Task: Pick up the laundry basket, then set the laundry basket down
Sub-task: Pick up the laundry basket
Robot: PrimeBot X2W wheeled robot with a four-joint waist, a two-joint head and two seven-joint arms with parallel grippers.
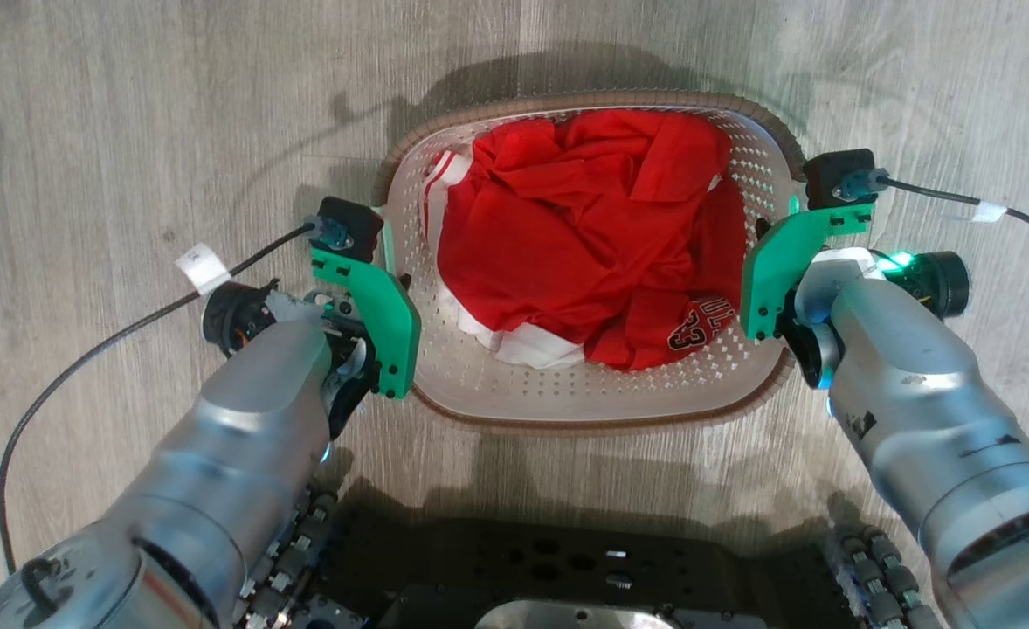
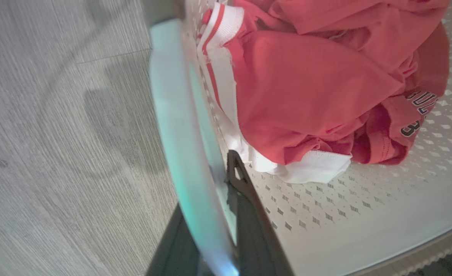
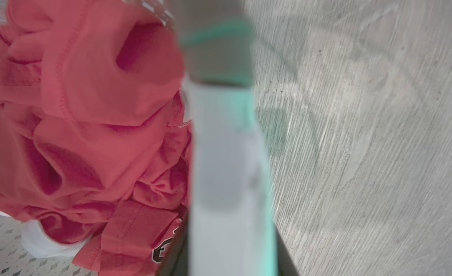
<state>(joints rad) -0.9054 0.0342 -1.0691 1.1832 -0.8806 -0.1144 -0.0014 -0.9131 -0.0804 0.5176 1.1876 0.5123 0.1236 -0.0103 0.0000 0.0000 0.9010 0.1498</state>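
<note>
A: What is the biggest thing here?

B: The grey wood floor (image 1: 130,131). It lies under both tools and spreads out on the outer side of each.

A: And next?

B: The basket (image 1: 567,393). It sits right between the left tool (image 2: 210,191) and the right tool (image 3: 230,230). It is white with little holes and has a brown rim. I cannot tell if its bottom touches the floor.

A: What about the arms?

B: The left arm (image 1: 244,419) and the right arm (image 1: 916,393) are silver. Each one runs back from its tool toward the robot's dark base (image 1: 523,559).

A: What is in the basket?

B: A red shirt (image 1: 584,218) with white trim, all bunched up. It lies on the inner side of both tools, near their inside fingers.

A: Are the tools open?

B: No. The left tool is pinched on the basket's left handle (image 2: 176,115), with one dark finger inside the basket and one outside. The right tool is pinched on the right handle (image 3: 226,153) the same way, with a dark finger on each side.

A: Anything small?

B: A black cable (image 1: 86,349) goes out from behind the left tool, and it has a white tag (image 1: 203,266) on it. The other cable (image 1: 1004,214) goes out from behind the right tool. A tiny green light (image 1: 899,259) glows just behind the right tool.
</note>
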